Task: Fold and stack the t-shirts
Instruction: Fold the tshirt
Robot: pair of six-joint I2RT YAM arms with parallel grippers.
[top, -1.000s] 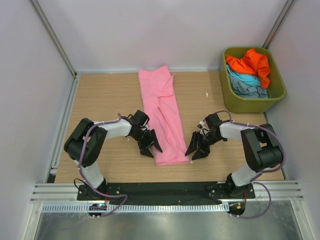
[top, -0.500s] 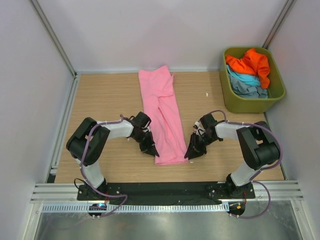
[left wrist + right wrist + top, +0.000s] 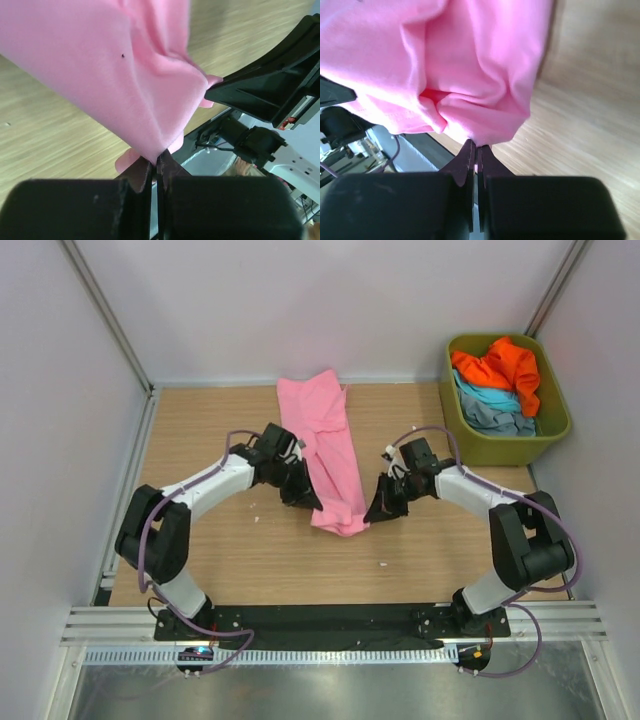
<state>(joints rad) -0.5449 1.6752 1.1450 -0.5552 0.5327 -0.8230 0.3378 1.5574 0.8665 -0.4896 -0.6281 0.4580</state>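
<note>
Chief: Pink t-shirt (image 3: 325,435), position?

Inspector: Laid as a long strip on the table (image 3: 200,440), running away from both grippers; near end gathered up between them. Left gripper (image 3: 303,495) clenched on the left hem corner, fabric pinched at its tips; right gripper (image 3: 380,508) likewise clamped on the opposite corner.

Chief: Handling?

Inspector: Judged light, soft, limp; bunches and sags between the tips. Best held at hem corners, pulled taut.

Chief: Containers?

Inspector: Beyond the right gripper, far to its outer side: olive-green tub (image 3: 500,450) holding orange tee (image 3: 500,365), light blue tee (image 3: 490,397), grey-blue tee (image 3: 500,420), heaped unfolded.
</note>
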